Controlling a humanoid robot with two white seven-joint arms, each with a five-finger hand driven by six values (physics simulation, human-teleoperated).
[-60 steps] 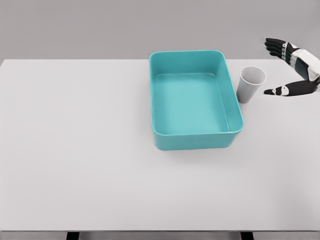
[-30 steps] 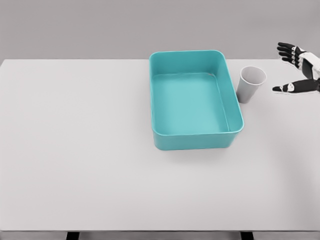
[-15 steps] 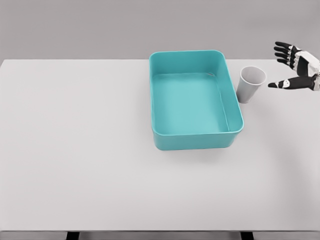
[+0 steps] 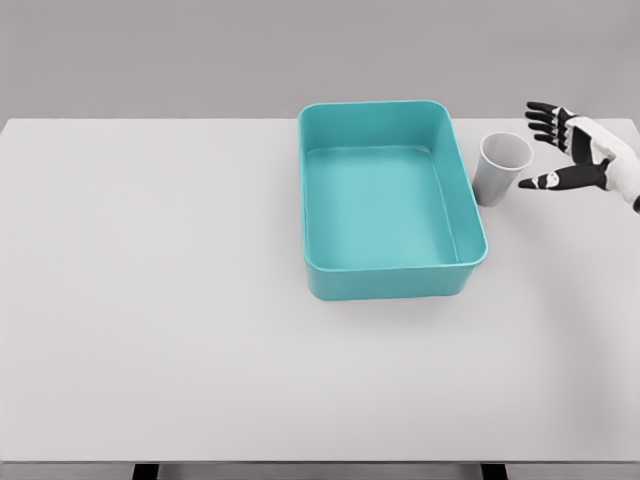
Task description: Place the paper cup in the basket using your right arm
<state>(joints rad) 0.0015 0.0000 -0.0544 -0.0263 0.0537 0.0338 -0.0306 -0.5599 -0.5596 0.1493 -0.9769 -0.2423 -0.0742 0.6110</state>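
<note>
A pale grey worktop (image 4: pixel 180 330) spanned the full width of the head view. A teal rectangular basket (image 4: pixel 390 281) rested on it, right of centre toward the far edge. A white paper cup (image 4: pixel 497 172) stood upright on the surface at the basket's 3 o'clock side, just beside the far right corner of its rim.

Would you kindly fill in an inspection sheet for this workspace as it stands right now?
Surface: white table, flat, front edge in view.
Job's things: paper cup upright on the table, just right of the teal basket; basket holds nothing.
Clutter: nothing seen.
Grippers: right hand open beside the cup, fingers spread, not touching it; left hand not in view.
Cables: nothing seen.
Surroundings: plain grey wall behind.
</note>
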